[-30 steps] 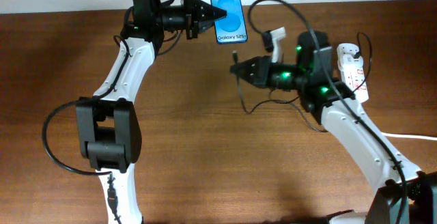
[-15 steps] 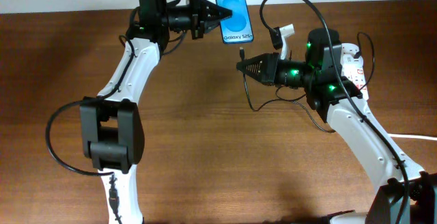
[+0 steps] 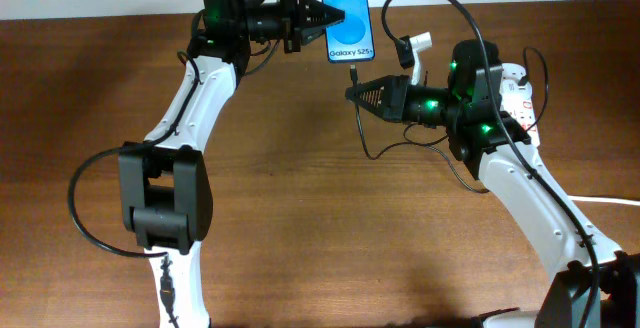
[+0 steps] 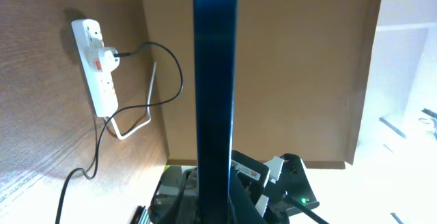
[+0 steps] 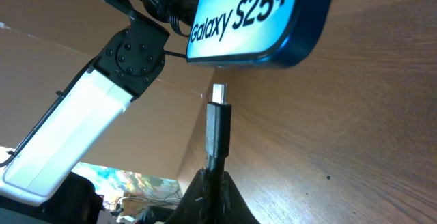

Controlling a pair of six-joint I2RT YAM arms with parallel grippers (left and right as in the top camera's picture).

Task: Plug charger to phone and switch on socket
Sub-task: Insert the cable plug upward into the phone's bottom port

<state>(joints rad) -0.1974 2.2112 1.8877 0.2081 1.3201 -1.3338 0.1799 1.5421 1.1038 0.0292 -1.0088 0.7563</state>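
**Connector just short of the port: line up, then press**

Right gripper [image 5: 213, 191]: jaws clamped on the charger [image 5: 218, 123] low on its black housing. The metal tip points to 12 o'clock in the right wrist view. A small gap shows between the tip and the bottom edge of the phone [image 5: 263, 20], so it is not yet seated.

Left gripper [image 3: 327, 14]: jaws closed on the phone's left side, holding it raised at 12 o'clock on the table [image 3: 300, 218]. The left wrist view shows the phone edge-on.

Socket [image 3: 518, 103] lies at about 2 o'clock, beyond the right arm, well apart from both grippers. A plug with a thin black cable sits in it. Whether its switch is on or off, I cannot tell.

Judgement on the step:
- The tip looks slightly off to 9 o'clock of where a centred port would be. The port itself is hidden in shadow.
- Centre the tip first and keep the housing parallel to the phone's long axis.
- Push straight toward 12 o'clock while the left arm braces the phone.
- The low grip on the housing may let it tilt under load, so go slowly.
- The cable loop has slack and should not drag.

Writing: "Galaxy S25+" in black on the blue screen near the phone's bottom edge. The socket shows red marks, but nothing readable.
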